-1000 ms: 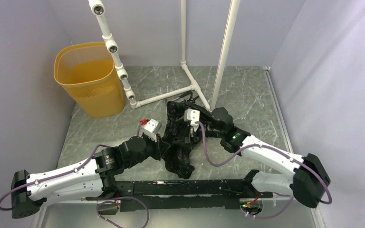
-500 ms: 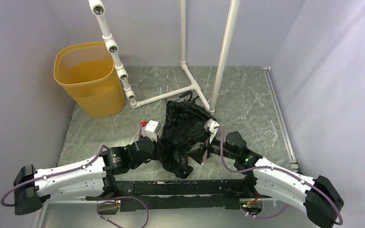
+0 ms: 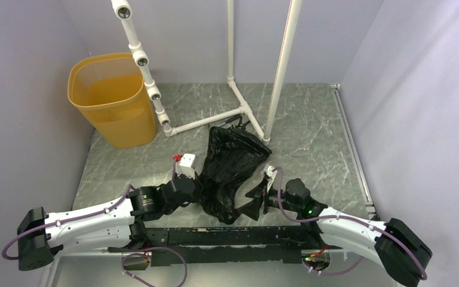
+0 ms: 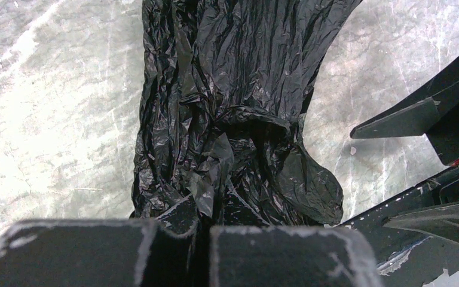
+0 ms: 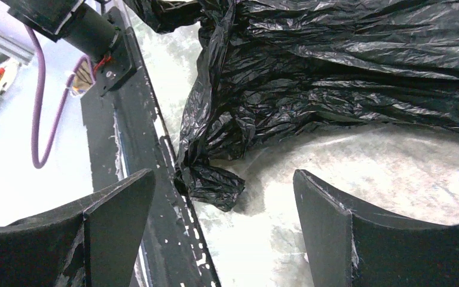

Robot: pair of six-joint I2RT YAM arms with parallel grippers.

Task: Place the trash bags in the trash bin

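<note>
Black trash bag (image 3: 232, 160) on grey table (image 3: 311, 119), left pincer (image 4: 203, 226) gripping it, right pincer (image 5: 224, 179) spread wide

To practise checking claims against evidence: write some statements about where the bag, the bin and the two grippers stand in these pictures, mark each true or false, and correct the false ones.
1. The left gripper is shut on the trash bag. True.
2. The right gripper is clamped on the trash bag. False: its jaws stand wide open beside the bag, holding nothing.
3. The trash bag is already inside the trash bin. False: it lies on the table between the two arms, apart from the bin.
4. The trash bin stands upright at the far left corner of the table. True.
</note>
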